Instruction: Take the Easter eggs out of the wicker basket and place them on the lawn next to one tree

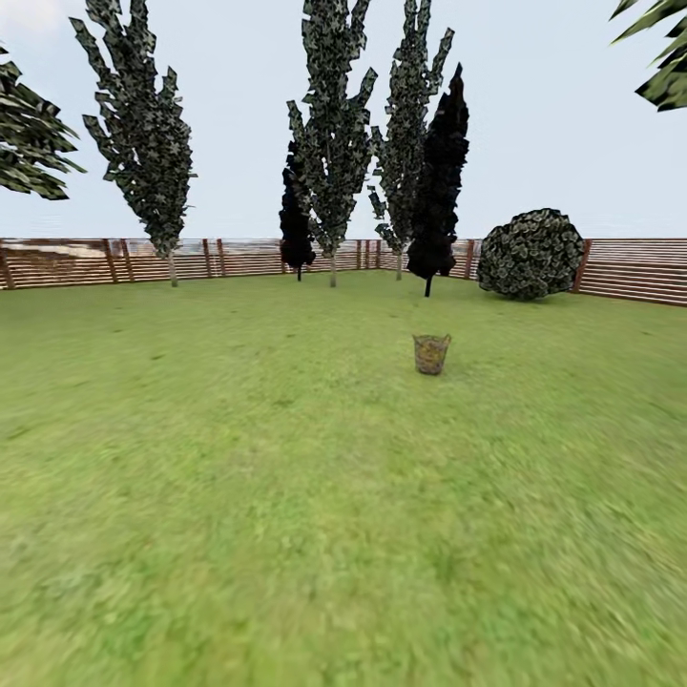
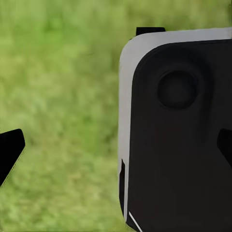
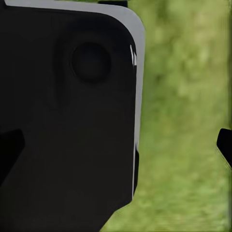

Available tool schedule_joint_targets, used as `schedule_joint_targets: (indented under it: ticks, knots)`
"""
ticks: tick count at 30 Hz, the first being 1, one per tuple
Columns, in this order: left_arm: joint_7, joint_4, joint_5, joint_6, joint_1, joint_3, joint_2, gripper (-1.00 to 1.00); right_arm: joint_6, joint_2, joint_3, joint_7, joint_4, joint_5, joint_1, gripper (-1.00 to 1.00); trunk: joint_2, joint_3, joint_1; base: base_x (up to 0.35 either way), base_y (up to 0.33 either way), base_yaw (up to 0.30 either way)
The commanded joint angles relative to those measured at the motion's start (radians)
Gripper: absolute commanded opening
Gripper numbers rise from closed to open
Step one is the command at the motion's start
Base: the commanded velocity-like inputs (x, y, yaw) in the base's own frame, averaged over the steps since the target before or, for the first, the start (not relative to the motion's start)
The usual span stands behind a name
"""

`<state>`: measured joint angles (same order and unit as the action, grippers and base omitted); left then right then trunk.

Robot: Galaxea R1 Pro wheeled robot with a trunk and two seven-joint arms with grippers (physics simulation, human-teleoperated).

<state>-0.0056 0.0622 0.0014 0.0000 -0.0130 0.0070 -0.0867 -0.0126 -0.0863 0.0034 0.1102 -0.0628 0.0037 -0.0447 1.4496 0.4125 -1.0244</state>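
The wicker basket (image 1: 431,353) is seen upright on the lawn (image 1: 286,496) at about one o'clock, well ahead (neither gripper's state can be told).

Small brown wicker basket (image 1: 431,353) upright on the lawn (image 1: 286,496), well short of the fence; yellowish contents, probably eggs.
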Motion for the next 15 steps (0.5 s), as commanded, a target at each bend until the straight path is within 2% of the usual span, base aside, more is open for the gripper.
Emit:
schedule_joint_targets:
  ticks: [1, 4, 7, 10, 15]
  knots:
    - [-0.001, 0.002, 0.0, 0.0, -0.001, 0.001, 0.0, 1.0, -0.001, -0.001, 0.001, 0.003, -0.002, 0.001, -0.001, 1.0, 0.0, 0.001, -0.001, 0.338, 0.0, 0.0]
    - [-0.001, 0.002, 0.0, 0.0, -0.001, 0.001, 0.0, 1.0, -0.001, -0.001, 0.001, 0.003, -0.002, 0.002, -0.001, 1.0, 0.0, 0.001, -0.001, 0.338, 0.0, -0.007]
    - [-0.001, 0.002, 0.0, 0.0, -0.001, 0.001, -0.001, 1.0, 0.001, -0.001, 0.0, 0.003, -0.002, 0.001, -0.001, 1.0, 0.0, 0.001, -0.001, 0.338, 0.012, -0.138]
    - [-0.001, 0.002, 0.0, 0.0, -0.001, 0.001, -0.001, 1.0, 0.001, -0.001, 0.0, 0.003, -0.002, 0.002, -0.001, 1.0, 0.0, 0.001, -0.001, 0.339, 0.068, -0.187]
    - [-0.001, 0.002, 0.0, 0.0, -0.001, 0.001, 0.0, 1.0, 0.0, -0.001, -0.003, 0.003, -0.002, 0.0, -0.001, 1.0, 0.0, 0.001, -0.001, 0.339, 0.094, -0.046]
